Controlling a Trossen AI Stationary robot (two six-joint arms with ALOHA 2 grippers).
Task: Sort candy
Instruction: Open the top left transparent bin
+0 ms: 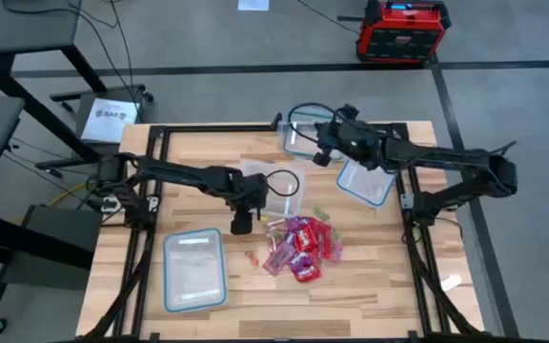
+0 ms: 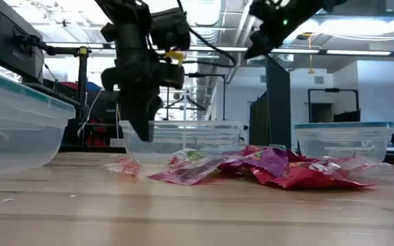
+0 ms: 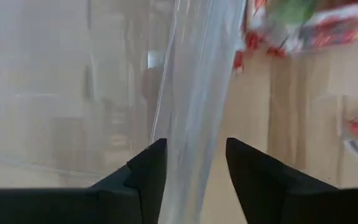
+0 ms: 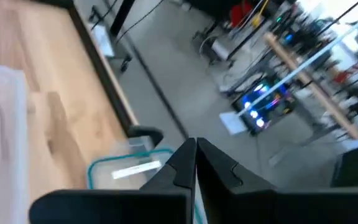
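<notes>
Container wall [image 3: 191, 112] blurs between the parted left gripper [image 3: 194, 165]; right gripper [image 4: 196, 163] pressed together.

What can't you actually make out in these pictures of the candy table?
- High view: the candy pile is too small to count or read wrappers.
- High view: whether the right gripper holds anything; its shut fingers show nothing in the right wrist view.
- Left wrist view: the clear container wall between the open fingers blurs whatever is inside.
- Low view: the left gripper hides part of the middle container.
</notes>
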